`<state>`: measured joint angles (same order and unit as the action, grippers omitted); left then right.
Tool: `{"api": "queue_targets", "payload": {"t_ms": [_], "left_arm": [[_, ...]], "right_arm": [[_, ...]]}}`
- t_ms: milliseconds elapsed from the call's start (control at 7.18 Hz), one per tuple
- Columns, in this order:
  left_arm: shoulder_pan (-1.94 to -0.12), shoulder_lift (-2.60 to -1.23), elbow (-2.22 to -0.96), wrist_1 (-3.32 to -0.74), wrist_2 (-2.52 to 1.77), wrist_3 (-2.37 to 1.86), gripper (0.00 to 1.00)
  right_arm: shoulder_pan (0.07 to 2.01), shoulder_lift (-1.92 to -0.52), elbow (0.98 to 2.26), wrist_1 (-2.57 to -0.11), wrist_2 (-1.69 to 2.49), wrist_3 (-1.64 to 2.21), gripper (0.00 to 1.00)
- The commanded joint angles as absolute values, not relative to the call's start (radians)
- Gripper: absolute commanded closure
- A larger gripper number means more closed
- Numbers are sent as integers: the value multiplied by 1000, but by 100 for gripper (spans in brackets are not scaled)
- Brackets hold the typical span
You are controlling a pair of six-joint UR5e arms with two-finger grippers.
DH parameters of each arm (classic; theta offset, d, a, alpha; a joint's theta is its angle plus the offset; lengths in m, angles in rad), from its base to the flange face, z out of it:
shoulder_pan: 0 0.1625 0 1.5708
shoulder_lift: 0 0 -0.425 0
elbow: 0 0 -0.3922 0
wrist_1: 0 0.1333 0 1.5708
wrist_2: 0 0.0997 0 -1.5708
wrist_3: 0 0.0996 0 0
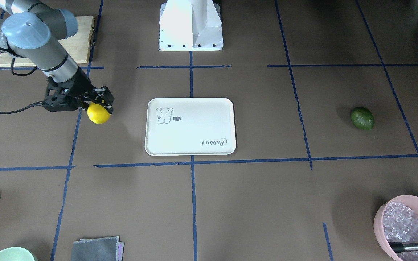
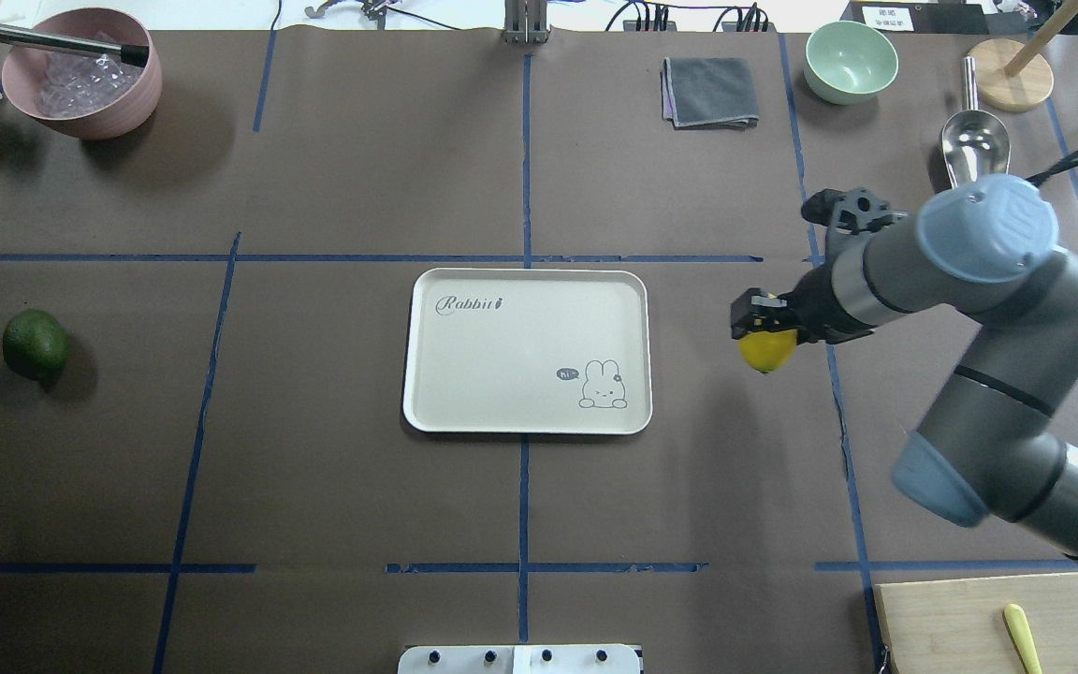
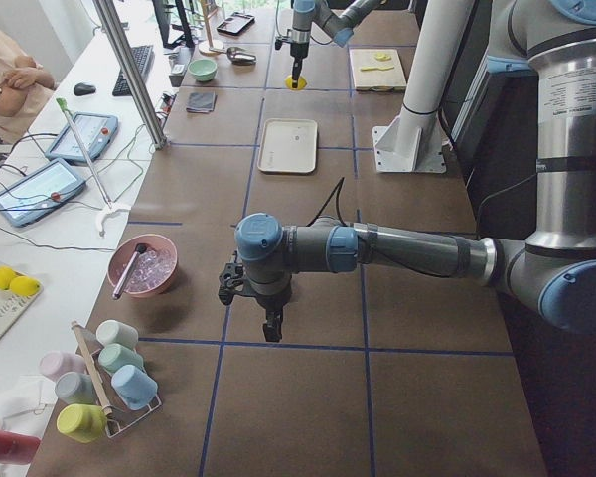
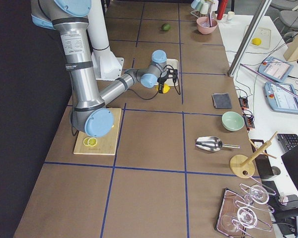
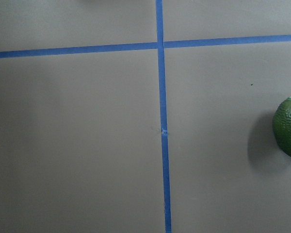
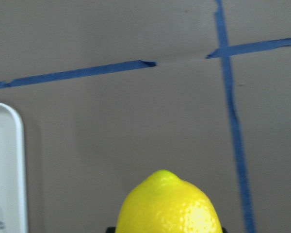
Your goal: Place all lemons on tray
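Note:
My right gripper (image 2: pixel 764 326) is shut on the bright yellow lemon (image 2: pixel 766 350) and holds it over the table, a short way right of the cream tray (image 2: pixel 520 356) in the overhead view. The right wrist view shows the lemon's (image 6: pixel 167 204) tip and the tray's edge (image 6: pixel 7 165) at the left. The dark green fruit (image 2: pixel 36 344) lies on the table far left of the tray and also shows at the right edge of the left wrist view (image 5: pixel 288 127). My left gripper (image 3: pixel 270 320) shows only in the exterior left view, hanging over the table; I cannot tell whether it is open or shut.
A pink bowl (image 2: pixel 80 75) with a tool stands at the back left. A grey cloth (image 2: pixel 709 91), a green bowl (image 2: pixel 851 61) and a metal scoop (image 2: pixel 974 140) are at the back right. A wooden cutting board (image 2: pixel 997 622) lies at the front right.

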<state>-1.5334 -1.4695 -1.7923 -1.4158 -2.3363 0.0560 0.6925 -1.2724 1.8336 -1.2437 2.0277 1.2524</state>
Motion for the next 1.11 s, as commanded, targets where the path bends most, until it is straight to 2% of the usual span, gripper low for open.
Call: {"api": "queue_targets", "payload": {"t_ms": [0,278,835,975], "left_arm": [[-1534,-1470,-1793,-1419,-2368,60,0],[-1532,-1470,-1787,-1437,-2370,60,0],[-1526,-1470,-1775,-1437,-2370,60,0],[-1526,-1470,-1776,-1437,-2370,58,0]], "right_arm": [[640,-1015,1685,-1397,2025,1279,100],[608,-913,1562,-1393,2019,1359,100],[568,-881,1513,-1384,1979,1356,98],[555,-881,1511,-1385,1973,1356,88]]}}
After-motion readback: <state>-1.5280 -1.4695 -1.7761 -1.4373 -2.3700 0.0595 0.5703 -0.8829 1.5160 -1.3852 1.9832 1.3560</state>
